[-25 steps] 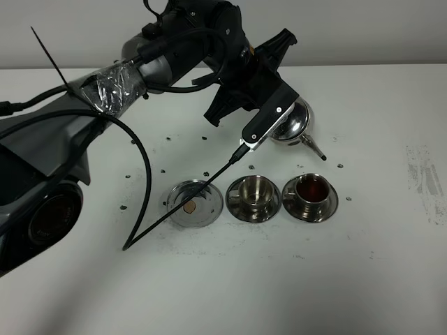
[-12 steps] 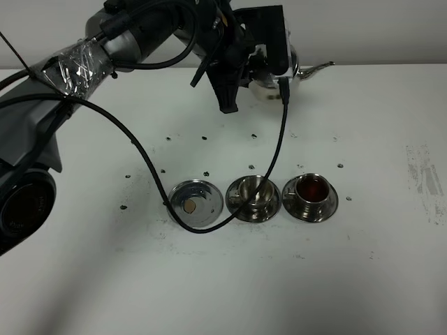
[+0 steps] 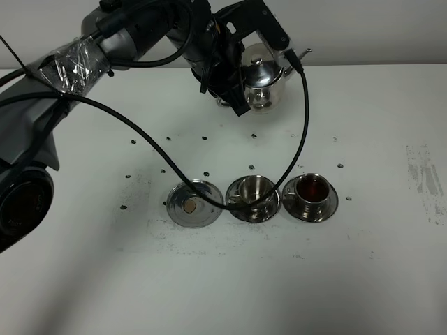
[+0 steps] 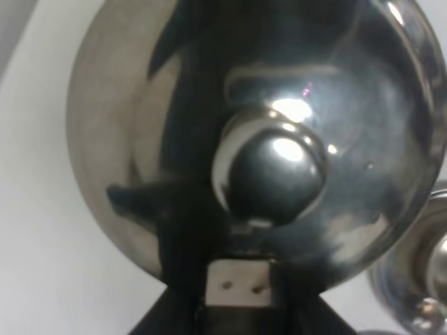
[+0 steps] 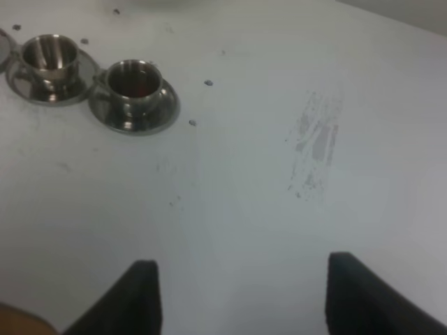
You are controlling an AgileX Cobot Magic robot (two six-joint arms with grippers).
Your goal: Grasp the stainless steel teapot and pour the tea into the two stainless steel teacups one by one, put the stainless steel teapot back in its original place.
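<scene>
The left claw (image 3: 236, 78), clenched on the upright stainless steel teapot (image 3: 265, 80) at the counter's (image 3: 391, 279) far side, has the seemingly unfilled stainless steel teacup (image 3: 254, 193) straight nearward of it, the spout (image 3: 305, 51) pointing right, while the right claw (image 5: 237, 293) hangs spread and empty.

Upright teapot (image 3: 265, 80) at rear; right teacup (image 3: 311, 197) holds tea (image 3: 311, 187).

I see a white matte surface (image 5: 230, 209) beneath my right claw (image 5: 241, 300), with a grey scuffed patch (image 5: 316, 143) just ahead of it and small dark specks (image 5: 208, 82) scattered farther off. Beyond my left claw (image 3: 242, 80) stands a pale grey wall (image 3: 377, 31). The light is soft and even.
</scene>
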